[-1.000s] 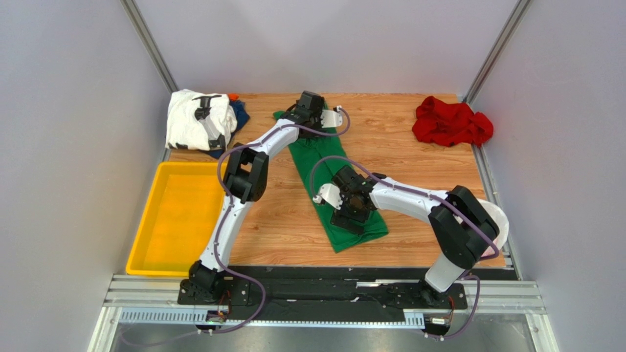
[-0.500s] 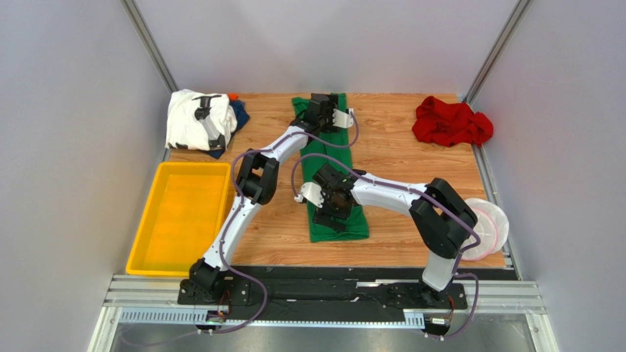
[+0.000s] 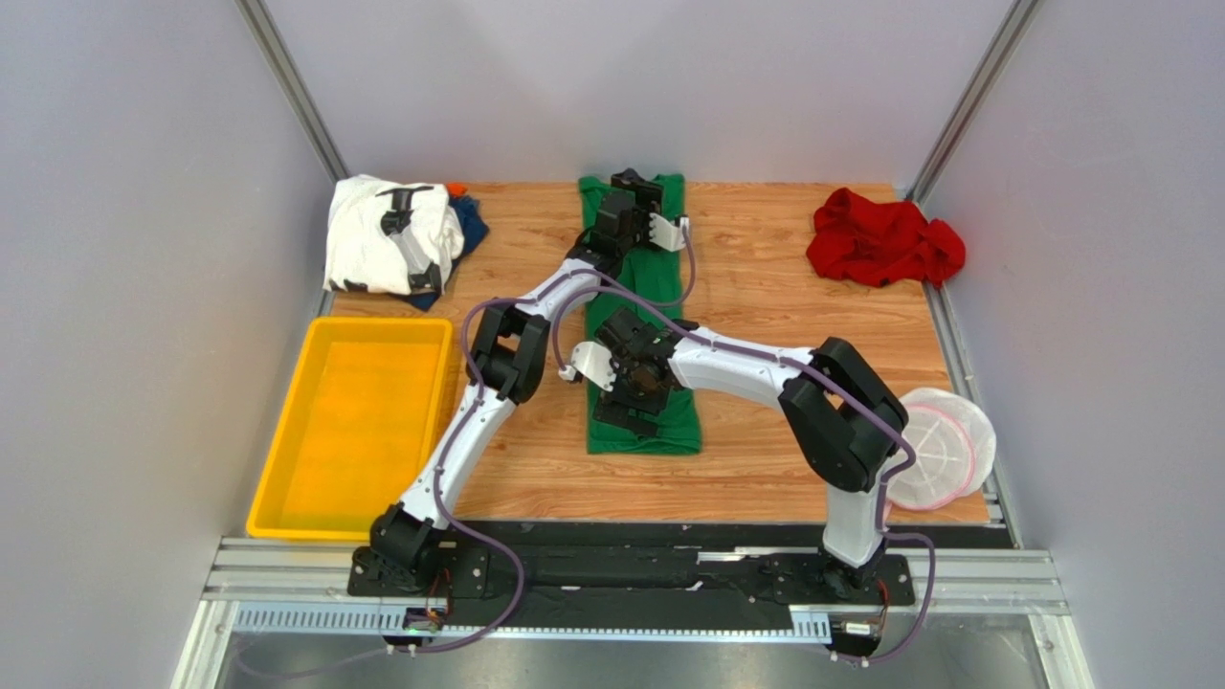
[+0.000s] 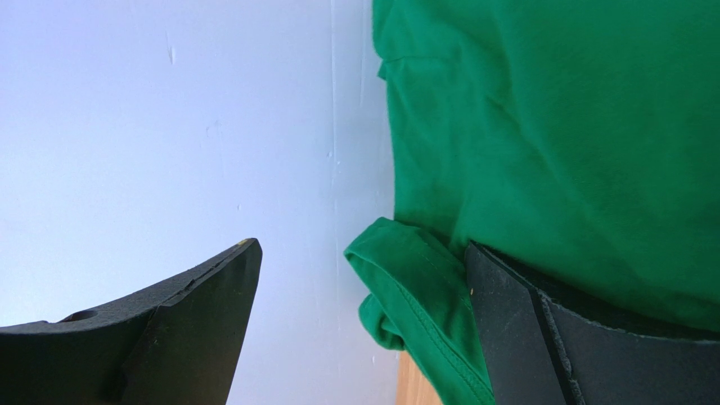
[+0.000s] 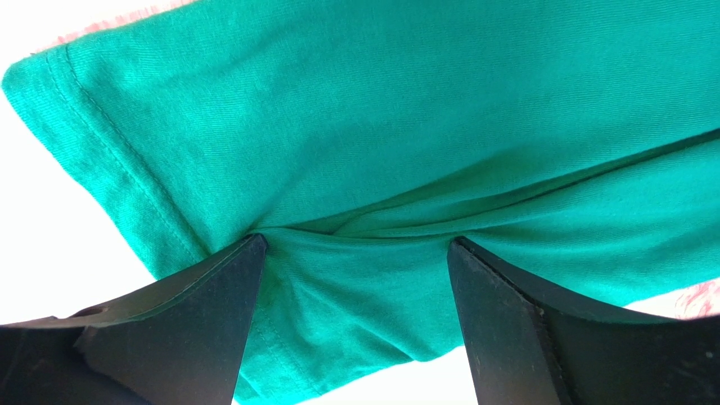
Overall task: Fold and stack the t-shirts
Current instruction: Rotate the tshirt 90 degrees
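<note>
Soft knit green shirt (image 3: 654, 431) forms a long strip; left pincer (image 4: 359, 253), apart, at its far end; right pincer (image 5: 355, 245), apart, on its near end.

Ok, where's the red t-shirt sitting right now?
In the top view the red t-shirt lies crumpled at the far right corner of the table, apart from the green t-shirt mid-table, with the mesh basket nearer along the right edge.
</note>
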`<action>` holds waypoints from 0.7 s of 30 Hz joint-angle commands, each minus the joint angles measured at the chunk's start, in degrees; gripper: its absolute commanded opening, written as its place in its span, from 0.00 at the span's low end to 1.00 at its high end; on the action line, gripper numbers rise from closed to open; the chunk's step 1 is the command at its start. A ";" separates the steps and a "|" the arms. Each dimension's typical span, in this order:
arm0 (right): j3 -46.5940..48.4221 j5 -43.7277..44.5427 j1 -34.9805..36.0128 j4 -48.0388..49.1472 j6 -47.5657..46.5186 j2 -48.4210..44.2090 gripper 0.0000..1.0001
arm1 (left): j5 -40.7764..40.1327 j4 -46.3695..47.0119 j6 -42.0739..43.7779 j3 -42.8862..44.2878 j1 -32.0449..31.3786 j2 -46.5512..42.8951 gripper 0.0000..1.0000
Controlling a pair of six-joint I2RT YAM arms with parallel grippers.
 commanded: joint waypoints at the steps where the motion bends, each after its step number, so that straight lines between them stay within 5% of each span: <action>1: 1.54 -0.15 0.66 -0.43 -0.42 0.30 0.85 | 0.07 7.66 -1.95 -1.32 1.12 -0.92 0.99; 15: 1.46 4.94 1.80 -1.92 3.19 -11.82 0.90 | -8.55 18.30 -7.33 -26.02 0.15 -26.41 0.99; 21: -2.75 9.41 1.81 -1.40 4.33 -19.11 0.91 | -12.24 10.42 -13.71 -38.06 -1.61 -40.55 0.99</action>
